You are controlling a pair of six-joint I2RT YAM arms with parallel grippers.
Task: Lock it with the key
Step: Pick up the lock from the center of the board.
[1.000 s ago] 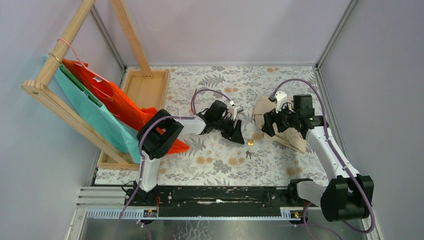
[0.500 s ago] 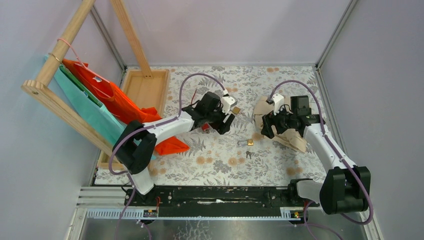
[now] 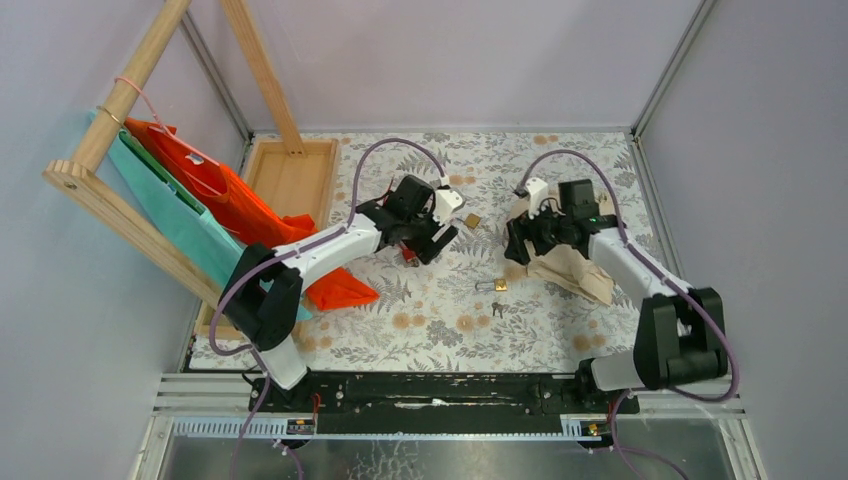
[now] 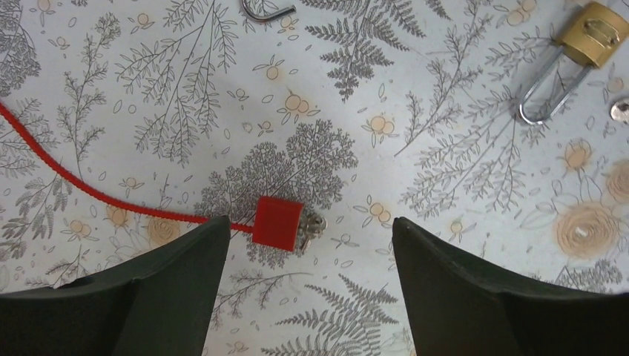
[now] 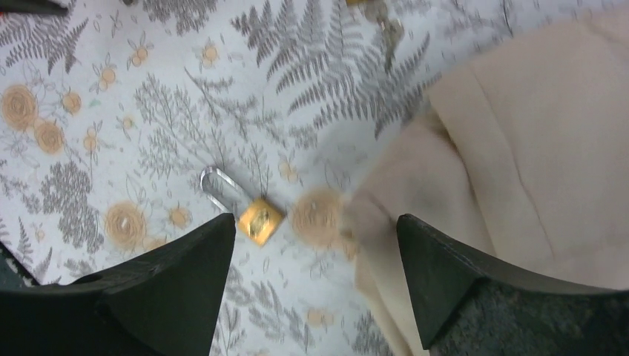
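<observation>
Top camera looks down from behind the arms; wrist cameras face down, close over the table (image 3: 560,320). Brass padlock (image 4: 593,33), left wrist's two o'clock, shows overhead too.

Lock (image 4: 277,220): red body, red cable (image 4: 148,211).
Table cover (image 4: 415,96): white, grey fern print, orange blossoms.
Padlock (image 4: 595,31): brass-yellow body, silver shackle.
Cloth (image 5: 534,141): plain beige.
Bags: orange bag (image 3: 230,200), teal bag (image 3: 190,235).
Rack (image 3: 127,85), tray (image 3: 290,180): pale wood.
Hose (image 3: 395,142): purple.
Wall (image 3: 450,60): lilac.
</observation>
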